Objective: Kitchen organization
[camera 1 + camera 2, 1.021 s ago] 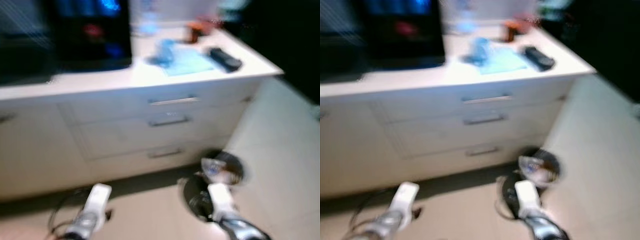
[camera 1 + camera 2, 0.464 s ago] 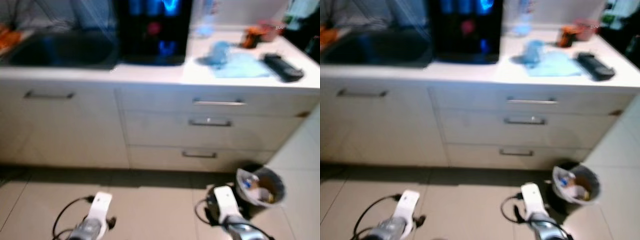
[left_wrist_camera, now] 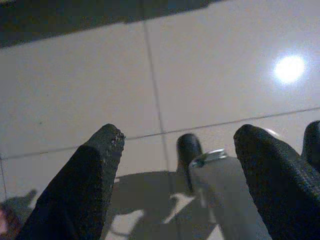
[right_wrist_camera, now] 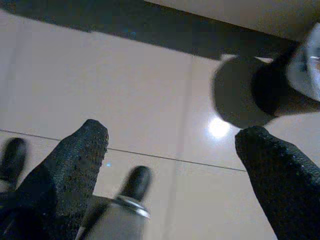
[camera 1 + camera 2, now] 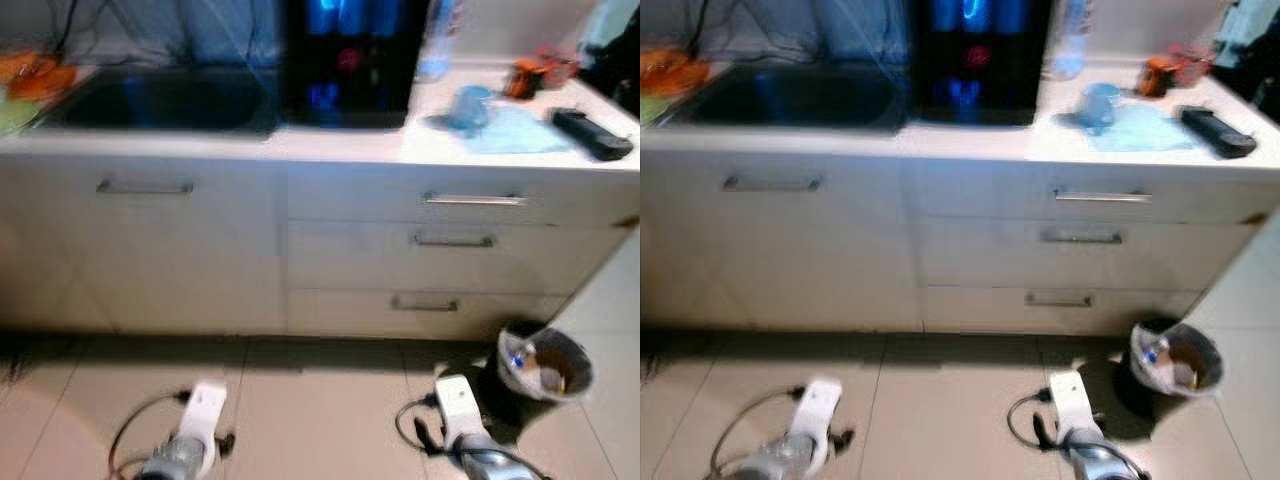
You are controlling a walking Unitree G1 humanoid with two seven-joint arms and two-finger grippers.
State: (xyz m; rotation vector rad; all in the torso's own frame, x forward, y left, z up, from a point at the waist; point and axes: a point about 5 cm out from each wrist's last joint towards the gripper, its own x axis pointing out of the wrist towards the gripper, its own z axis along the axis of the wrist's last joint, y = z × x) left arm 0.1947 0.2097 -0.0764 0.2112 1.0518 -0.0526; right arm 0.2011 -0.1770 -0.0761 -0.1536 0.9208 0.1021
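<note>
The view has swung left along the white kitchen counter [image 5: 970, 140], bringing the dark sink [image 5: 790, 95] into sight. Near its right edge sits a pale blue mug [image 5: 1100, 100] on a blue cloth [image 5: 1140, 128]. Left gripper [image 3: 175, 150] and right gripper [image 4: 170, 145] hang splayed, empty; nothing handled yet.

Home kitchen: sink [image 5: 160, 100], drawers [image 5: 450, 240], tiled floor [image 5: 320, 400].

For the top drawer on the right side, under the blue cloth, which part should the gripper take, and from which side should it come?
Grip the long silver bar handle of the top drawer, probably near its middle. It lies horizontal and appears to stand slightly off the drawer front, so coming straight from the front with one finger above and one below should suit it. Both the left gripper and the right gripper hang open, low over the floor.
</note>
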